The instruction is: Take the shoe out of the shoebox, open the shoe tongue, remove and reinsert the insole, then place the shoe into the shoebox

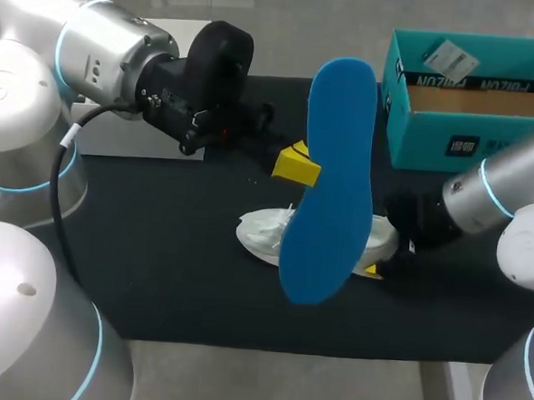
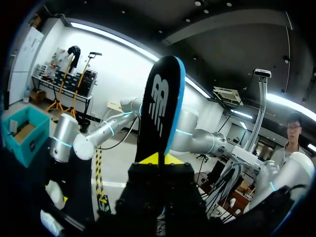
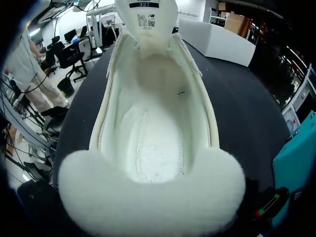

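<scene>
My left gripper (image 1: 296,163) is shut on a blue insole (image 1: 334,177) and holds it upright above the table. In the left wrist view the insole (image 2: 160,106) rises from between the yellow tips of the left gripper (image 2: 158,159), its black printed face showing. Under it on the black mat lies the white shoe (image 1: 263,231), partly hidden by the insole. The right wrist view looks from the heel into the shoe (image 3: 155,143): its tongue (image 3: 146,22) is folded forward and the inside is bare. My right gripper (image 1: 381,258) sits at the shoe's heel, jaws wide, one yellow tip showing.
A teal shoebox (image 1: 434,142) stands open at the back right, with a card and paper inside. A white lid (image 1: 126,132) lies at the back left behind my left arm. The black mat (image 1: 173,258) covers the table's middle.
</scene>
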You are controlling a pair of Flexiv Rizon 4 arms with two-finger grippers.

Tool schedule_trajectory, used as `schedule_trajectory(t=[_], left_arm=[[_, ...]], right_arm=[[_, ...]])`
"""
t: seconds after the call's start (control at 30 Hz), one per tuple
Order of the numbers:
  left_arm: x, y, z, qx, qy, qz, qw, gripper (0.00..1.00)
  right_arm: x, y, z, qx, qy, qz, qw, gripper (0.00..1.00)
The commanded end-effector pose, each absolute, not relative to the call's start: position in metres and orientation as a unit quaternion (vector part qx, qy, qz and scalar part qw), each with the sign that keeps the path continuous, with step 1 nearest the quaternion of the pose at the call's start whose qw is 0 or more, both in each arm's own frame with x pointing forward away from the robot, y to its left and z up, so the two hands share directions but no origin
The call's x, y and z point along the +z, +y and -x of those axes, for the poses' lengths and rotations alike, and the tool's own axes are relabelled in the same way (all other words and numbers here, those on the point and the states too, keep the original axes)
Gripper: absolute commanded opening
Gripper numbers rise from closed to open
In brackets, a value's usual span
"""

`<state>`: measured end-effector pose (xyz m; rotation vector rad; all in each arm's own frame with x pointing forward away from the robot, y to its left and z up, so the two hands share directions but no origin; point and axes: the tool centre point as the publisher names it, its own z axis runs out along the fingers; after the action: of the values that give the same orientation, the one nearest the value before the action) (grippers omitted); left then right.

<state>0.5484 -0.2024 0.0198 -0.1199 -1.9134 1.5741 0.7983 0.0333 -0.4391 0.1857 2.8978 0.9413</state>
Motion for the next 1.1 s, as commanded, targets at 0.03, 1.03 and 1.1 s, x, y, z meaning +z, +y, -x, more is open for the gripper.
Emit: schedule_trajectory(t=[0.03,1.03,1.1], left_arm=[[0.02,-0.204,-0.549,0.6,-0.729,0.046,0.325,0.0],[0.02,-0.204,-0.549,0.6,-0.729,0.046,0.325,0.0],[0.02,-0.204,-0.549,0.6,-0.729,0.046,0.325,0.0]], right_arm=[[-0.439,0.024,-0.787,0.331,0.939,-0.061,0.067,1.0],[-0.435,0.036,-0.809,0.363,0.931,-0.027,0.017,1.0],[-0.434,0.037,-0.81,0.362,0.932,-0.022,0.016,1.0]])
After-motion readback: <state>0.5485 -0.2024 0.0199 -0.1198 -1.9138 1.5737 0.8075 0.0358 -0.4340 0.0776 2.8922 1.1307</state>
